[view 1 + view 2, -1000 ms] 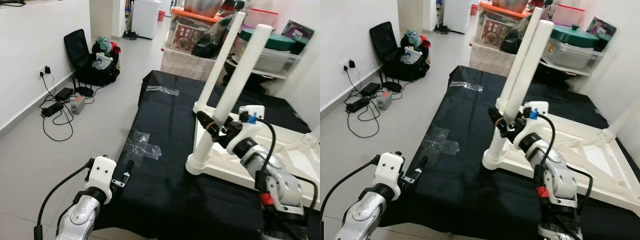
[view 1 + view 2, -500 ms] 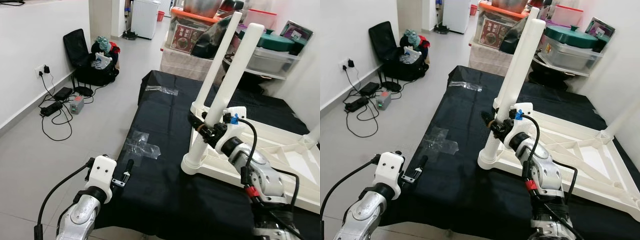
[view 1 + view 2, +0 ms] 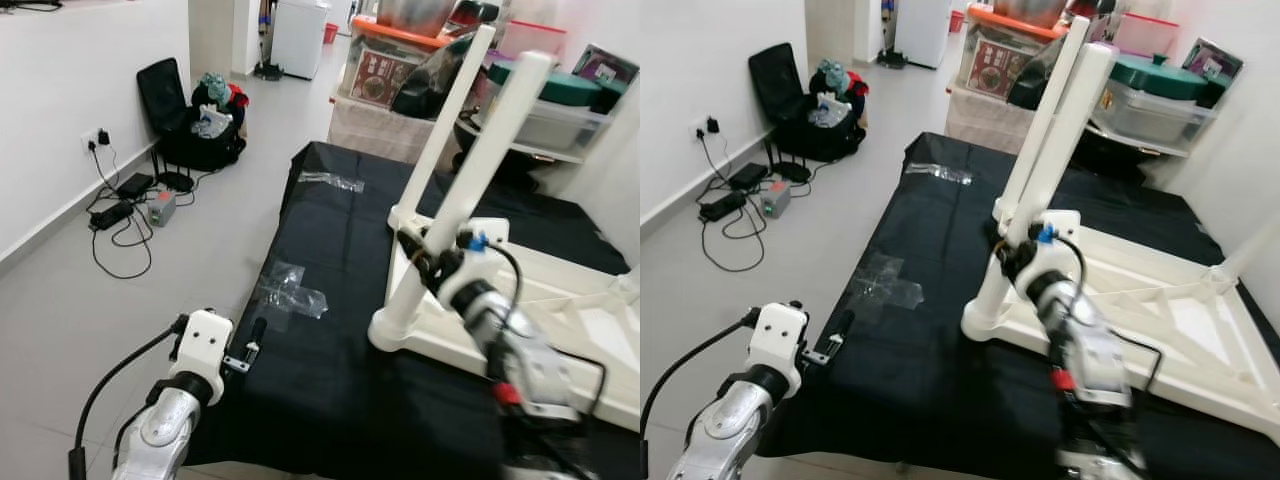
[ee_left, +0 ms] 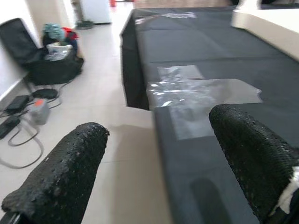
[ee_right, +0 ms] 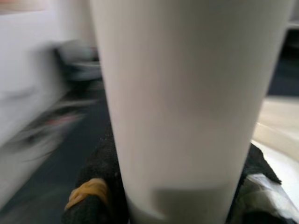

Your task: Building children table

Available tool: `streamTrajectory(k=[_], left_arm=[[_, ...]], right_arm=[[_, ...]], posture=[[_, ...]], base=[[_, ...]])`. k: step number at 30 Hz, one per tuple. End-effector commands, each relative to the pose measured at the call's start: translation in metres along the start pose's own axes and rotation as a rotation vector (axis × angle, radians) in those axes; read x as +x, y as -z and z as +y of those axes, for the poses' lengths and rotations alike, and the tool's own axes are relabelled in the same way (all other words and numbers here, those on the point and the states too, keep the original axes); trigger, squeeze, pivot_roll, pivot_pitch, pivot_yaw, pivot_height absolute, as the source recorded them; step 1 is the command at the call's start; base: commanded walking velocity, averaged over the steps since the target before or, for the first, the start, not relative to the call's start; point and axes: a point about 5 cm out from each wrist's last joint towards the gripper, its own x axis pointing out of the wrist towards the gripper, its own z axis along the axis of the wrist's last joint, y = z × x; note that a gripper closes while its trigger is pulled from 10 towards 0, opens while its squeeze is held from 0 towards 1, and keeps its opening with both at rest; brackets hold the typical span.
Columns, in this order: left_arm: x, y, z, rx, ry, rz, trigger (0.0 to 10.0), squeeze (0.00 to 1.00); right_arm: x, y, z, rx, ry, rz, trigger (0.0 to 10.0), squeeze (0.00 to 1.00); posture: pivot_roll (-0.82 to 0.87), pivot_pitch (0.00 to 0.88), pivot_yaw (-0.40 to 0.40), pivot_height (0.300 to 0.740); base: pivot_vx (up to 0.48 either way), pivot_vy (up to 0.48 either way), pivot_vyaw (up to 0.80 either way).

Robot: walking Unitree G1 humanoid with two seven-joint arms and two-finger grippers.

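So the children's table (image 3: 560, 300) is lying upside down on the bench (image 3: 330, 330), which has a black cloth over it, and 2 white legs stick up from its left corners. The right claw (image 3: 428, 262) is clamped around the near leg (image 3: 470, 190) low down, just above its socket; in the right wrist view the leg (image 5: 187, 107) sits squeezed between the 2 black pads. My guess is it's seating or twisting that leg home. To do that well I'd keep the grip low, keep the push going straight down along the leg, and avoid levering sideways, since the tabletop could slide on the cloth.

The left claw (image 4: 159, 163) hangs open over the bench's left edge, holding nothing, with crinkled clear tape just ahead.

Containers: lidded storage boxes (image 3: 385, 70) are stacked behind the bench, contents hard to tell. The open black bag (image 3: 205, 125) on the floor is stuffed with what looks like clothes.
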Motion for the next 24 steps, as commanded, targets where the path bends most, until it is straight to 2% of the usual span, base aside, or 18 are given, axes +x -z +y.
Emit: streamTrajectory(k=[1,2,3,5,6,12,15,17,19,20,21,22,23,24], left_arm=[[-0.001,0.004,-0.003,-0.007,0.012,0.016,10.0,0.00],[-0.001,0.004,-0.003,-0.007,0.012,0.016,10.0,0.00],[-0.002,0.004,-0.003,-0.007,0.012,0.017,10.0,0.00],[-0.002,0.004,-0.003,-0.007,0.012,0.017,10.0,0.00],[-0.002,0.004,-0.003,-0.006,0.015,0.020,10.0,0.00],[-0.002,0.005,-0.004,-0.006,0.018,0.021,10.0,0.00],[-0.001,0.004,-0.003,-0.006,0.011,0.018,10.0,0.00],[-0.001,0.004,-0.002,-0.006,0.006,0.016,10.0,0.00],[-0.001,0.004,-0.002,-0.006,0.006,0.016,10.0,0.00],[-0.001,0.004,-0.002,-0.006,0.006,0.016,10.0,0.00],[-0.001,0.004,-0.002,-0.005,0.008,0.016,10.0,0.00],[-0.001,0.004,-0.003,-0.005,0.010,0.015,10.0,0.00],[-0.001,0.004,-0.003,-0.005,0.010,0.015,10.0,0.00],[-0.001,0.004,-0.003,-0.005,0.012,0.015,10.0,0.00]], right_arm=[[-0.020,0.024,-0.068,0.015,0.536,0.113,0.0,0.00],[-0.020,0.024,-0.068,0.015,0.536,0.113,0.0,0.00],[-0.034,0.034,-0.080,0.034,0.691,0.139,0.0,0.00],[-0.034,0.034,-0.080,0.034,0.691,0.139,0.0,0.00],[-0.046,0.042,-0.067,0.052,0.687,0.154,0.0,0.00],[-0.047,0.039,-0.055,0.048,0.649,0.143,0.0,0.00],[-0.043,0.031,-0.051,0.038,0.630,0.119,0.0,0.00],[-0.035,0.029,-0.041,0.066,0.545,0.137,0.0,0.00],[-0.035,0.029,-0.041,0.066,0.545,0.137,0.0,0.00],[-0.031,0.031,-0.035,0.096,0.485,0.152,8.5,0.00],[-0.026,0.027,-0.022,0.151,0.373,0.132,10.0,0.00],[-0.023,0.022,-0.011,0.202,0.269,0.113,10.0,0.00],[-0.023,0.022,-0.011,0.202,0.269,0.113,10.0,0.00],[-0.020,0.017,-0.002,0.260,0.178,0.101,10.0,0.00]], posture=[[0.10,0.000,-0.186,0.740],[0.10,0.000,-0.186,0.740],[0.10,0.000,-0.180,0.740],[0.10,0.000,-0.180,0.740],[0.09,0.000,-0.175,0.740],[0.09,0.000,-0.179,0.740],[0.10,0.000,-0.191,0.740],[0.10,0.000,-0.191,0.740],[0.10,0.000,-0.191,0.740],[0.10,0.000,-0.191,0.740],[0.10,0.000,-0.191,0.740],[0.10,0.000,-0.191,0.740],[0.10,0.000,-0.191,0.740],[0.10,0.000,-0.185,0.740]], base=[[0.000,0.000,0.00],[0.000,0.000,0.00],[0.000,0.000,0.00],[0.000,0.000,0.00],[0.000,0.000,0.00],[0.000,0.000,0.00],[0.000,0.000,0.00],[0.000,0.000,0.00],[0.000,0.000,0.00],[0.000,0.000,0.00],[0.000,0.000,0.00],[0.000,0.000,0.00],[0.000,0.000,0.00],[0.000,0.000,0.00]])
